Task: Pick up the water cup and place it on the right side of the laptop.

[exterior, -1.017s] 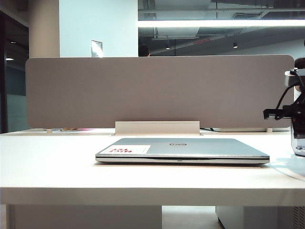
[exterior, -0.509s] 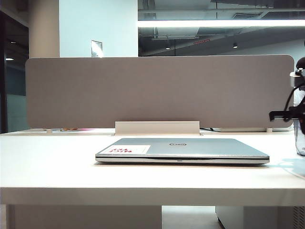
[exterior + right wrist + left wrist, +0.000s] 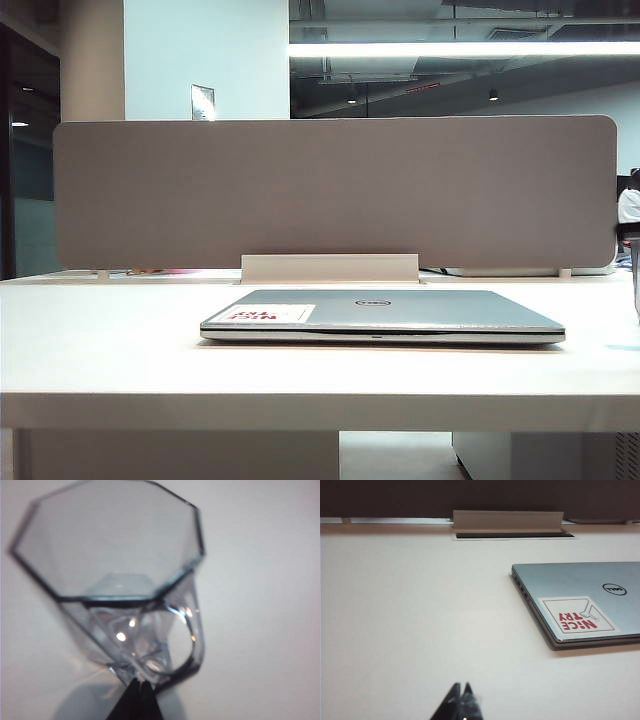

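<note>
Both grippers (image 3: 460, 692) (image 3: 138, 687) shut, cup (image 3: 115, 580) unheld.

Silver-grey laptop (image 3: 382, 311); grey-blue clear water cup (image 3: 115, 575).

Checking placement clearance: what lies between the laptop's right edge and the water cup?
Only bare table, in the exterior view, between laptop and water cup at the frame's right edge.

The right gripper (image 3: 139, 682), jaws closed together, sits at the water cup (image 3: 115, 570) handle's foot.
</note>
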### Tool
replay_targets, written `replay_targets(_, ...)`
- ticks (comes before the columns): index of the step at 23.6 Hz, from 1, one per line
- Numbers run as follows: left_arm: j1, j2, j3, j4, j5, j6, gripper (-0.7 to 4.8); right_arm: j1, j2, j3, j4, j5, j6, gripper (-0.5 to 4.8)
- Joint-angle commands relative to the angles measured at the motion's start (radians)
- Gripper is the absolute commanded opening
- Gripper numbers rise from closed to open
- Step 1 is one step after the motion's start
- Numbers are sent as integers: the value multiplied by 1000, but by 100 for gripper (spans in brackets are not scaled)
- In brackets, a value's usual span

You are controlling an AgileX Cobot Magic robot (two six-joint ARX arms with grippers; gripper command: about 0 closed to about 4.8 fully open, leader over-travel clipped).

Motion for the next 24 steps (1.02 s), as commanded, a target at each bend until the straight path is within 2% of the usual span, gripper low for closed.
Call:
replay_targets(1,-1,1,3,3,15,0,-4,-40,-5,4,-8,6,-1,-4)
replay_targets(7,-1,1,3,-11,15,0,-4,-110,-9,4,-11,4,-5,-4)
replay_targets(14,-1,1,3,-17,14,0,-4,-150,-31,4,-107,-93,-4,-4)
replay_targets(18,-1,1,3,-17,15,0,-4,-153,-156,2,-209,-108,-43,-4)
replay_targets(24,-1,1,3,-17,18,0,-4,-232,-306,-34,-237,-204,-106,-4)
